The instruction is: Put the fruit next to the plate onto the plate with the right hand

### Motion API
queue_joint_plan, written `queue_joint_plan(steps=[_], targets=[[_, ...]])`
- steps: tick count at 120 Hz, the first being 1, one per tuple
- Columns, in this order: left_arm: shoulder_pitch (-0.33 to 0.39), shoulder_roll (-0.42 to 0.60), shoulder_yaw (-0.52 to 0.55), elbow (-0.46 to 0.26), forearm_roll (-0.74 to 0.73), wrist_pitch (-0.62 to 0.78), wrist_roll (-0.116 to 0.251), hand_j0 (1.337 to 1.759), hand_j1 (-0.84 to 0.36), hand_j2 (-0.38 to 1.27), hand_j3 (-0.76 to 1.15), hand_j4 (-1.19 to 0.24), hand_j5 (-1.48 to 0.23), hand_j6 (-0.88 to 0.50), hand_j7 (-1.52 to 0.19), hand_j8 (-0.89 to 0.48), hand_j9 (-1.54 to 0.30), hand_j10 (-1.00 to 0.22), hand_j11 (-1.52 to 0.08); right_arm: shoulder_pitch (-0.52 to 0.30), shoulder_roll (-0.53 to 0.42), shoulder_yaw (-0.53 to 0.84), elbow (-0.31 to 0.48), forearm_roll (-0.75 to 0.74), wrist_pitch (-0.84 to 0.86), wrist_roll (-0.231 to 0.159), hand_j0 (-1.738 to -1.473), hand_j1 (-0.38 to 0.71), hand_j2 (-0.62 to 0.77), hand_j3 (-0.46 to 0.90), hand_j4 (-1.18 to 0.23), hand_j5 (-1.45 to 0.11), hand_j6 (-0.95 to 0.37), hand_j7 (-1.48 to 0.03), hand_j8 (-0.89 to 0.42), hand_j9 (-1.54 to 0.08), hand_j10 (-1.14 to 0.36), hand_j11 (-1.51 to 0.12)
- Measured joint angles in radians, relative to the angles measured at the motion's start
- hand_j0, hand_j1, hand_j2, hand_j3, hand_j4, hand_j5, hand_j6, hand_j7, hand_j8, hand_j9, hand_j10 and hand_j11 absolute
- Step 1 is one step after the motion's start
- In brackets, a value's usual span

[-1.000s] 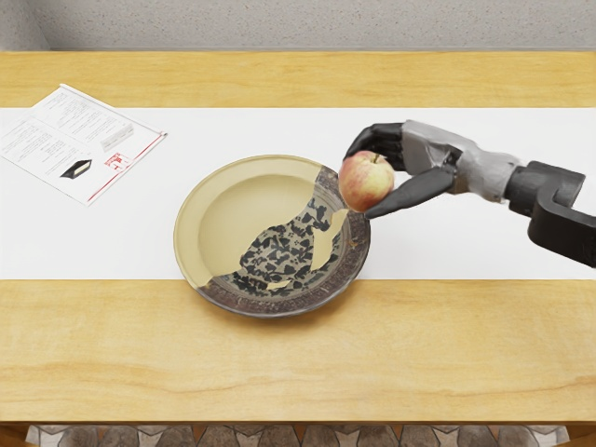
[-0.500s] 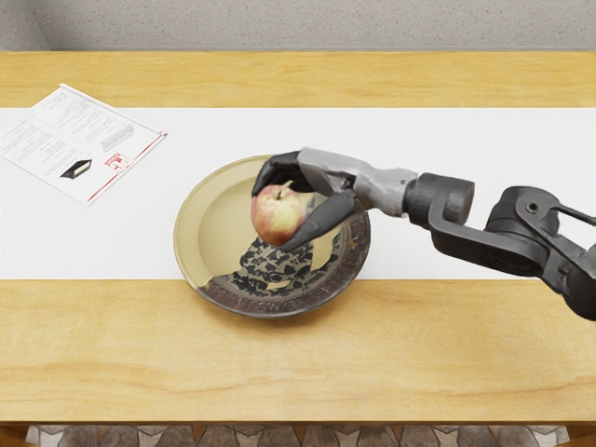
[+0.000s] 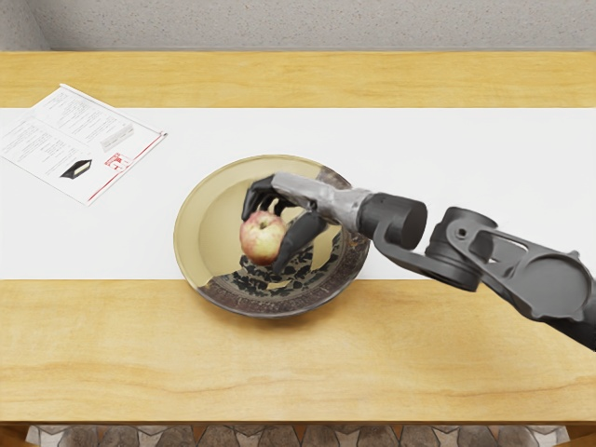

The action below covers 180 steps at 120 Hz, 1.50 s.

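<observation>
Right hand [image 3: 291, 201] grasps the one apple [image 3: 262, 237] over the one plate's [image 3: 189, 216] middle, well inside its rim; one leaflet [image 3: 79, 140] lies far-left, well apart.

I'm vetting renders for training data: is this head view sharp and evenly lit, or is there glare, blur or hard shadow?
Head view: sharp throughout, no motion blur on the right hand or the apple it grips; light is soft and even; only faint shading under the near rim of the plate; no strong glare.
</observation>
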Motion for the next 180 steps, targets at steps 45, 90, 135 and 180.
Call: queue_joint_plan(steps=[45,90,135,180], targets=[[0.0,0.0,0.0,0.0,0.0,0.0,0.0,1.658,0.06,0.05,0.0,-0.24,-0.32,-0.24,-0.32,-0.24,-0.32,-0.24,-0.32,0.0,0.01,-0.005,-0.02,0.007,-0.013,-0.001,-1.657,0.11,0.14,0.0,-0.49,-0.72,-0.4,-0.69,-0.4,-0.71,-0.47,-0.71],[0.0,0.0,0.0,0.0,0.0,0.0,0.0,1.658,0.06,0.05,0.0,-0.24,-0.32,-0.24,-0.32,-0.24,-0.32,-0.24,-0.32,0.024,-0.027,-0.004,-0.019,0.084,-0.006,-0.002,-1.658,-0.04,-0.02,0.0,-0.28,-0.37,-0.26,-0.37,-0.26,-0.37,-0.27,-0.37],[0.0,0.0,0.0,0.0,0.0,0.0,0.0,1.658,0.06,0.05,0.0,-0.24,-0.32,-0.24,-0.32,-0.24,-0.32,-0.24,-0.32,0.036,-0.252,0.076,0.007,0.58,0.272,0.011,-1.658,-0.25,-0.01,0.0,-0.08,-0.11,-0.08,-0.11,-0.08,-0.11,-0.08,-0.11],[0.0,0.0,0.0,0.0,0.0,0.0,0.0,1.658,0.06,0.05,0.0,-0.24,-0.32,-0.24,-0.32,-0.24,-0.32,-0.24,-0.32,-0.051,-0.589,0.085,-0.073,1.099,0.429,0.008,-1.658,-0.3,-0.01,0.0,-0.04,-0.06,-0.04,-0.06,-0.04,-0.06,-0.04,-0.06]])
